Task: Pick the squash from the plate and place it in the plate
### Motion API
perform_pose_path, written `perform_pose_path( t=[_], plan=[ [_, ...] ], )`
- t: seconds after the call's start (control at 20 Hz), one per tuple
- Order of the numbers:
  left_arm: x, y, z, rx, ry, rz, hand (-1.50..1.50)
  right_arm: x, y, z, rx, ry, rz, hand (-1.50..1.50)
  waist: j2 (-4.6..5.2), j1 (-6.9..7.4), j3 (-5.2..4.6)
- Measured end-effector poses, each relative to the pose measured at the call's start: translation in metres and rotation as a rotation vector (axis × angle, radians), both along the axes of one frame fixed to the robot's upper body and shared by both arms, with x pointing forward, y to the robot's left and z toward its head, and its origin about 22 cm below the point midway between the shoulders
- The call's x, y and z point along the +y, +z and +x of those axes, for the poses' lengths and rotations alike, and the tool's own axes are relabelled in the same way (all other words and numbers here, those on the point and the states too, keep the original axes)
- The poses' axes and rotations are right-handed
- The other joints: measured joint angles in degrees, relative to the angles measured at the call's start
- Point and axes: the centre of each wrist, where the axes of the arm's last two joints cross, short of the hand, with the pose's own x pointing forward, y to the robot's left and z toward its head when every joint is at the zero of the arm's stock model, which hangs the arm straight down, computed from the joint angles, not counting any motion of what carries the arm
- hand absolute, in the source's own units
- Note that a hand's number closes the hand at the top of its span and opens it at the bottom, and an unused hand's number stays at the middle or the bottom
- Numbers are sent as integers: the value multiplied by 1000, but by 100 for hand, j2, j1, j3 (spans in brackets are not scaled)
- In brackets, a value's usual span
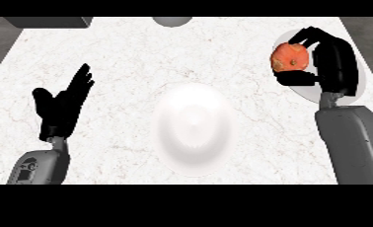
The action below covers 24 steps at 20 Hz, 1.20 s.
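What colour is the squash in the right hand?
Orange, with a darker spot: squash, held by the right hand, head view.

The squash [290, 57] sat over the far-right plate [285, 37], inside the right hand [331, 63]; another plate [195, 128] lay mid-bench [116, 48], the left hand [62, 103] to its left.

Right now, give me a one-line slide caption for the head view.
Right hand curled round the orange squash over the grey plate, white plate waiting mid-counter, left hand resting open.
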Motion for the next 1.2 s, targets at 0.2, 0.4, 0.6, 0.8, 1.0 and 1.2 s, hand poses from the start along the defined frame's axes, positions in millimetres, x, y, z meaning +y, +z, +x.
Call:
perform_pose_path(
  t=[0.2, 0.4, 0.6, 0.8, 1.0, 1.2],
  plan=[
    [5, 4, -1, -1, -4, -1, 0, -40, -3, 17, 11, -63, 18, 150, 9, 36, 2],
    [2, 1, -2, -6, -7, 4, 0, -82, -14, 28, 29, -103, 11, 150, 21, 65, 2],
    [-3, 8, 8, -16, -17, 5, 0, -113, -23, 38, 106, -116, -34, 150, 39, 99, 5],
    [-6, 9, 11, -12, -27, -1, 0, -132, -37, 40, 223, -98, 11, -150, 60, 148, 8],
    [-5, 14, 10, -18, -33, 3, 0, -150, -43, 41, 305, -42, 55, -150, 61, 177, 11],
    [-3, 9, 4, -22, -25, 1, 0, -167, -50, 35, 256, 23, 65, -150, 66, 185, 14]
  ],
)
